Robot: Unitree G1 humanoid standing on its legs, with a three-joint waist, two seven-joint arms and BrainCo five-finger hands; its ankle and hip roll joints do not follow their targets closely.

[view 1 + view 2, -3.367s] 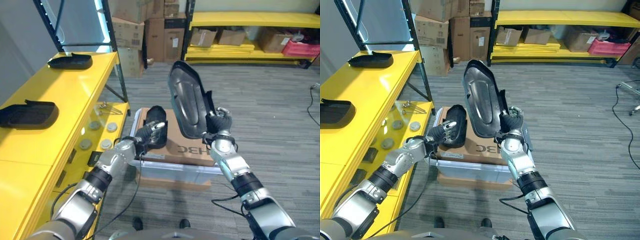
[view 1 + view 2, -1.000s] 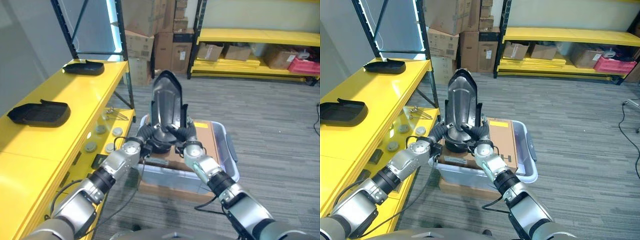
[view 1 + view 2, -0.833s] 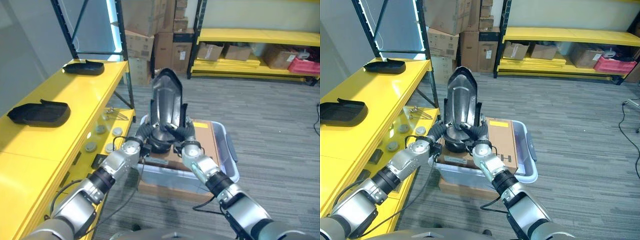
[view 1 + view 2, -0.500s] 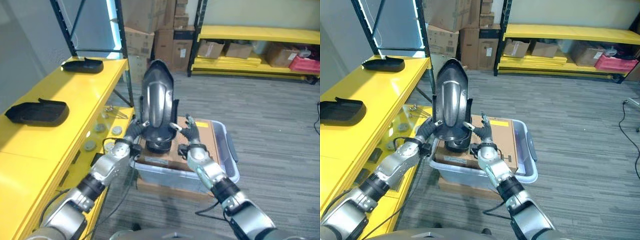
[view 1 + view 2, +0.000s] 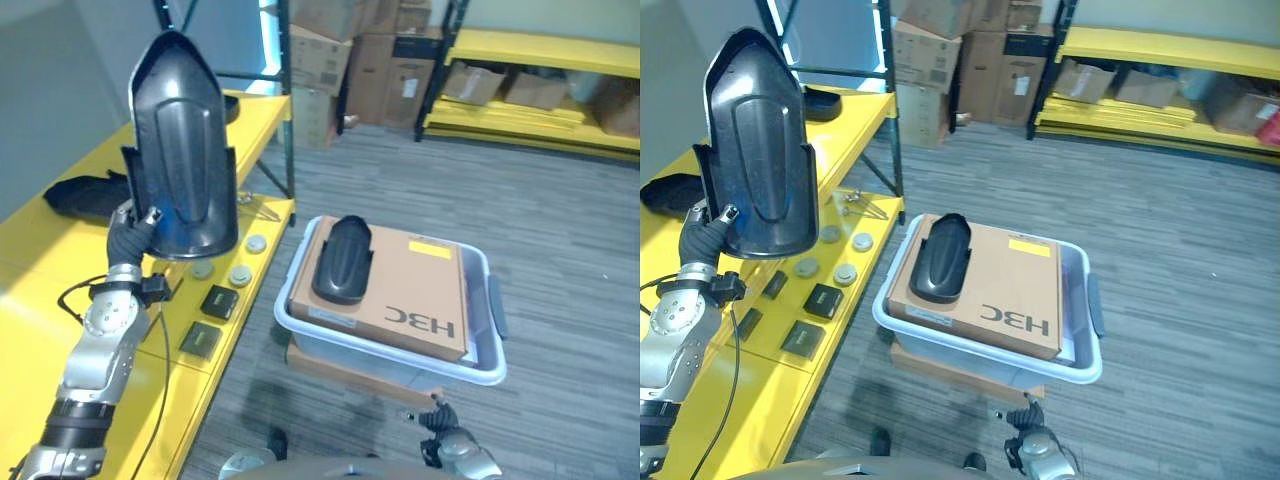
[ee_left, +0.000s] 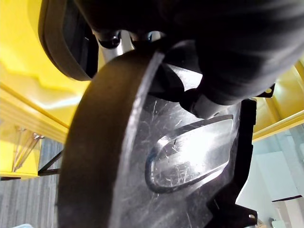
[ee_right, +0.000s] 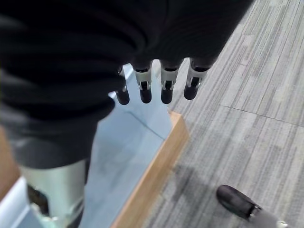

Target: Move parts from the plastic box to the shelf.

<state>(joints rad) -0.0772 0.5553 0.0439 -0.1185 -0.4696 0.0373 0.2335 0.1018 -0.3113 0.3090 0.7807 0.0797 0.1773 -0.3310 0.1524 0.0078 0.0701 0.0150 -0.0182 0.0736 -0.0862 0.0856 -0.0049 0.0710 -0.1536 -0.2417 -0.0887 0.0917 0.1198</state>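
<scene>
Currently a large black moulded part (image 5: 180, 165) is held upright at upper left of the left eye view, above the yellow shelf (image 5: 35, 300), with the left hand (image 5: 128, 232) curled round its lower edge. It is judged stiff, light for its size and smooth enough to slip, so a grip low on the rim near the side tabs looks safest; a tall shell held at one end may tip. A second, smaller black part (image 5: 342, 258) lies on the cardboard box sitting in the plastic box (image 5: 490, 355) at centre frame. Two more black parts (image 5: 662, 192) are seen already on the shelf at far left and top. From the left wrist view the scratched hollow underside of the held part (image 6: 156, 156) is shown, which the eye views show too. In the right wrist view the right hand (image 7: 152, 83) is seen low over the box corner, fingers straight and empty, with the robot's own foot on the carpet.
</scene>
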